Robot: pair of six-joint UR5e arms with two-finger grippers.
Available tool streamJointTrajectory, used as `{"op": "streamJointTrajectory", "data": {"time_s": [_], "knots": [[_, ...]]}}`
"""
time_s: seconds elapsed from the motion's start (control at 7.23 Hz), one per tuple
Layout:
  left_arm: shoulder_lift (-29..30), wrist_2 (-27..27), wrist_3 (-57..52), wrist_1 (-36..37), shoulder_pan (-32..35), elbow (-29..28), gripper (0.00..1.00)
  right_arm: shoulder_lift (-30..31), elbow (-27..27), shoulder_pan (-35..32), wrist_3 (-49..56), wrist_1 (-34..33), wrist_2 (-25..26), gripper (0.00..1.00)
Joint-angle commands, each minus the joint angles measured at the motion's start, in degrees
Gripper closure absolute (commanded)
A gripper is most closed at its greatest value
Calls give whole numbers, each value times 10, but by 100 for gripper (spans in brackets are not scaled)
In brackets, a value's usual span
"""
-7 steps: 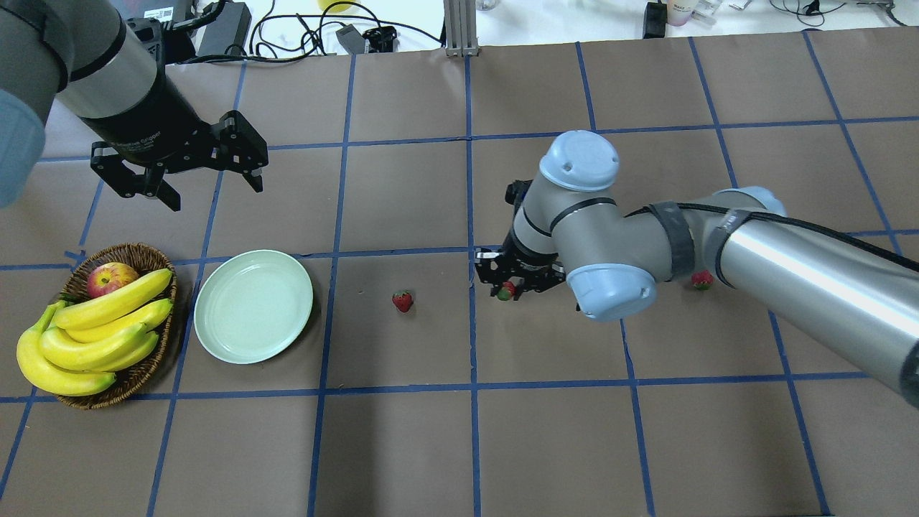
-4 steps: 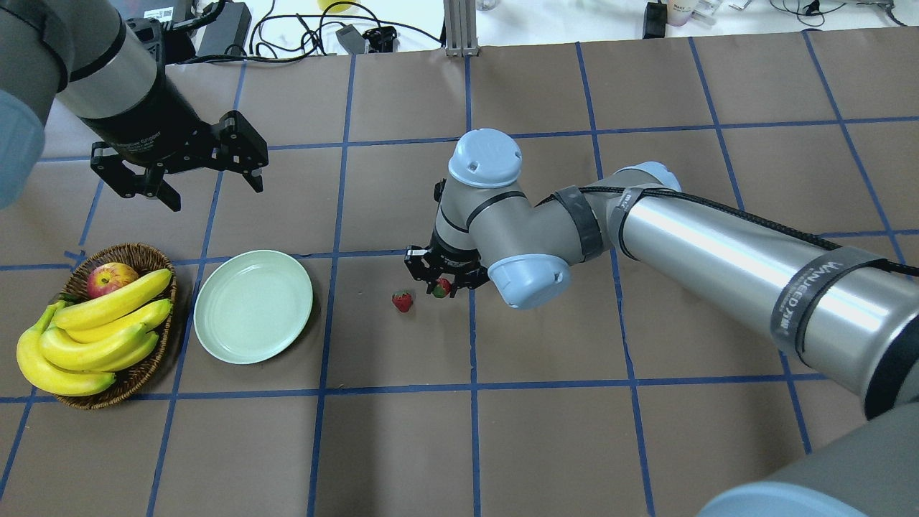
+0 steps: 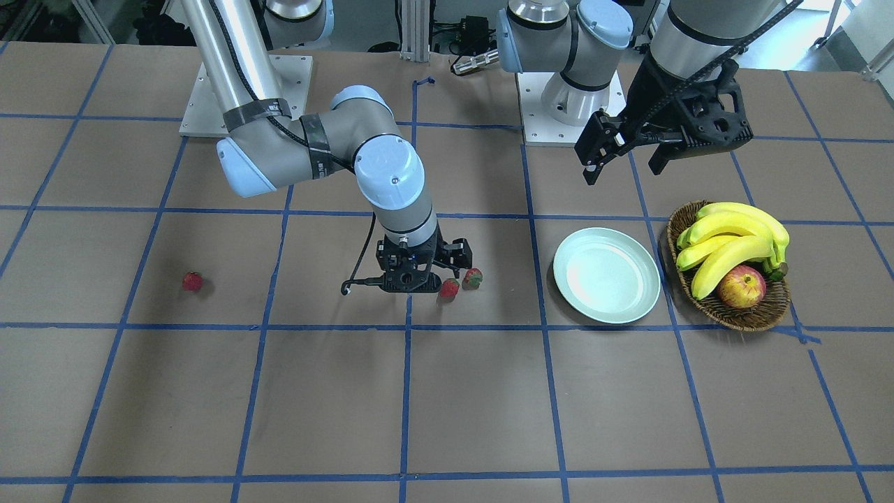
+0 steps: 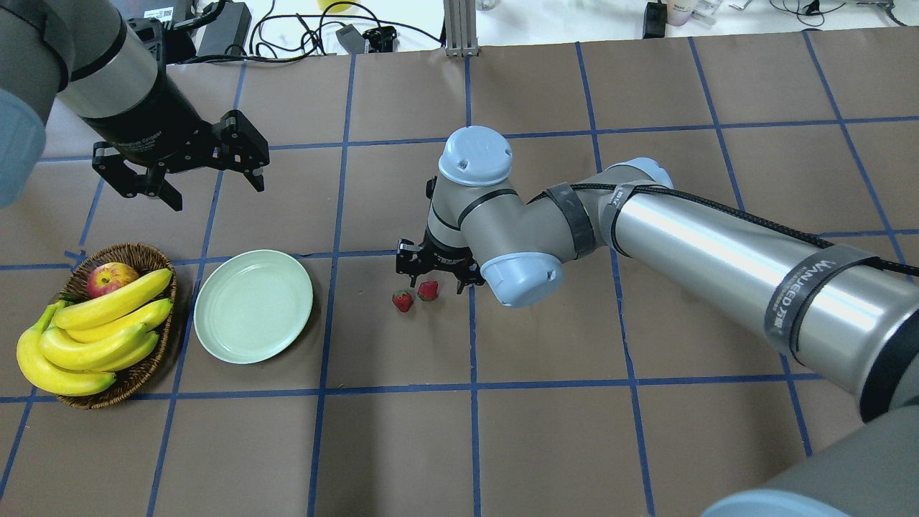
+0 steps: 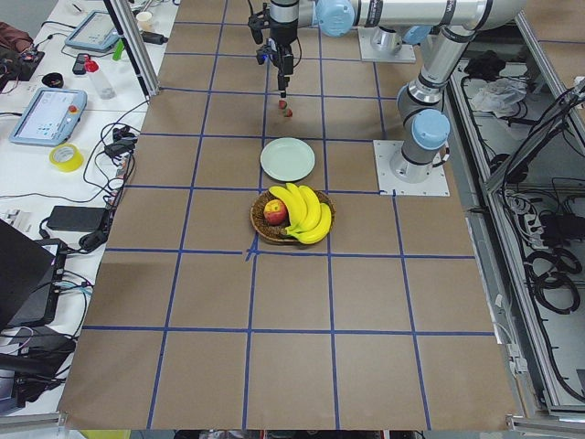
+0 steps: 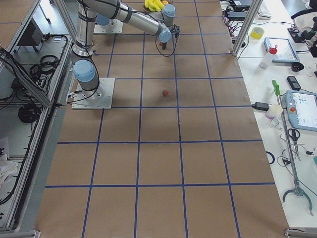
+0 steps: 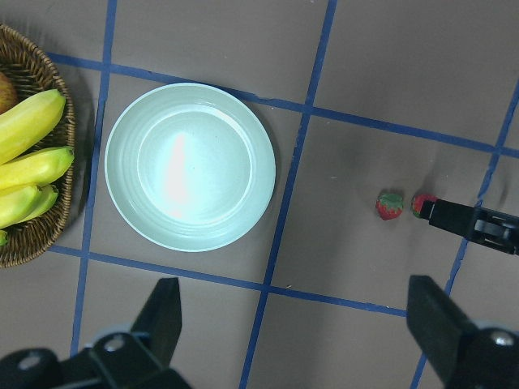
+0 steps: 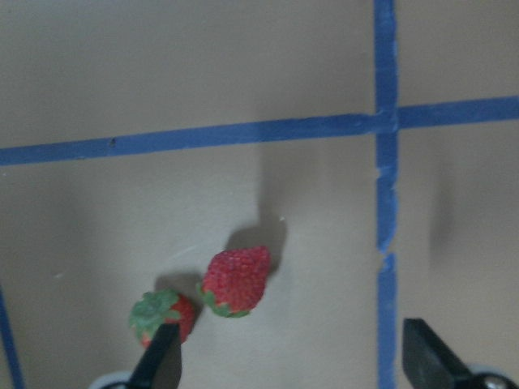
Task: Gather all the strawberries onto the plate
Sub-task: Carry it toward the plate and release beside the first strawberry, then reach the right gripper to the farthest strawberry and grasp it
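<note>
Brown paper ruled with blue tape covers the table. The right gripper hovers low with its jaws spread wide and nothing held. One strawberry lies on the paper under it, and a second strawberry sits just beside, at its eight o'clock in the overhead view. They may be touching, and the right wrist view shows them close side by side. The third strawberry lies well apart, at nine o'clock from the pair in the front view. The plate holds no fruit yet and sits at nine o'clock from the pair overhead, with the basket of bananas beyond it. The left gripper hangs wide open and empty at eleven o'clock from the plate.

The likely step is letting go of a berry just set down beside another. The fingers should rise clear of it along a line that leaves the neighbour alone — one finger looks set over the second strawberry. A later run to the plate crosses only flat paper, so only the plate's raised rim needs clearing.
</note>
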State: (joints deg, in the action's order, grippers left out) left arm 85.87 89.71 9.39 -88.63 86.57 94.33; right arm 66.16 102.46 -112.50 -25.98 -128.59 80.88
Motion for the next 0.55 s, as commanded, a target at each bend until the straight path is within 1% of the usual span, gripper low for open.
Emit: {"op": "streamJointTrajectory", "data": {"time_s": [0.0, 0.14, 0.28, 0.42], "knots": [[0, 0, 0, 0, 0, 1, 0, 62, 13, 85, 99, 49, 105, 0], [1, 0, 0, 0, 1, 4, 0, 92, 37, 147, 169, 56, 107, 1], [-1, 4, -2, 0, 1, 7, 0, 108, 68, 208, 244, 50, 109, 1], [1, 4, -1, 3, 1, 7, 0, 112, 95, 267, 321, 42, 107, 1]]}}
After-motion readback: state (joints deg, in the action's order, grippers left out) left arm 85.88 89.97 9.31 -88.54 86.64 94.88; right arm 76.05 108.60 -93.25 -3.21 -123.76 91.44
